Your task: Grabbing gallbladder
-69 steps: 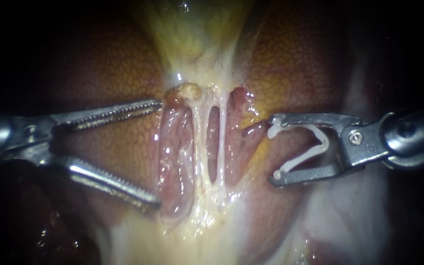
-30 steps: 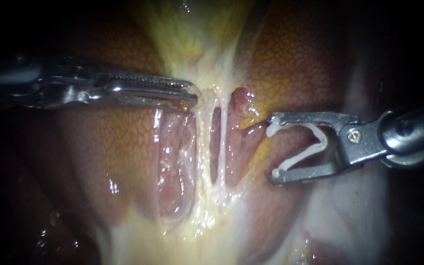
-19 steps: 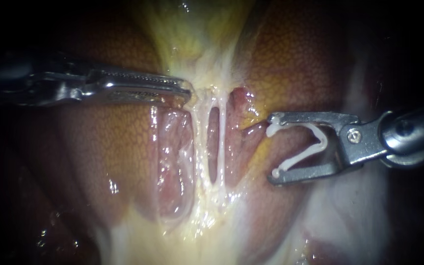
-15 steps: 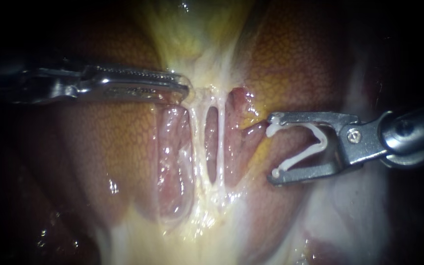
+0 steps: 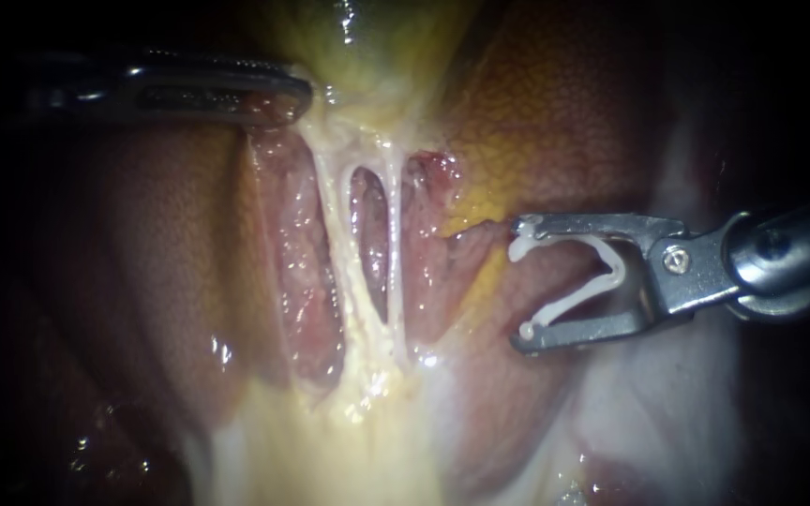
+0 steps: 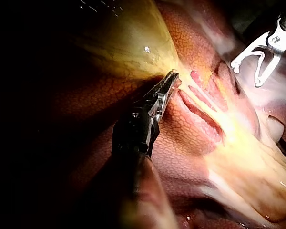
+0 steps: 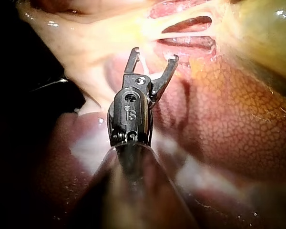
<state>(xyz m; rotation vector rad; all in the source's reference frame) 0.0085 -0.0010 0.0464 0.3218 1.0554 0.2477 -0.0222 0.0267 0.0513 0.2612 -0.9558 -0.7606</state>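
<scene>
My left instrument [image 5: 304, 89] comes in at the upper left, its jaws shut on the lower edge of the yellow-green gallbladder [image 5: 382, 42]. The left wrist view shows the same grip [image 6: 174, 76] on the gallbladder [image 6: 128, 43]. Below the grip two pale tubes, the left tube [image 5: 333, 211] and the right tube [image 5: 396, 239], are stretched taut over pink tissue. My right instrument [image 5: 523, 281] waits to the right of the tubes, apart from them. Its jaws stand wide and carry a white clip [image 5: 602, 272] between them, as the right wrist view [image 7: 155, 55] also shows.
Mottled orange-brown liver [image 5: 536, 112] lies on both sides of the tubes. Pale yellow fatty tissue [image 5: 349, 431] spreads below them and whitish membrane [image 5: 649, 403] under my right instrument. My right instrument [image 6: 248, 74] shows far ahead in the left wrist view.
My left instrument's open jaws shut on the gallbladder's edge, then pulled it up and to the left. The tubes are stretched longer and slanted. My right instrument has not moved.
</scene>
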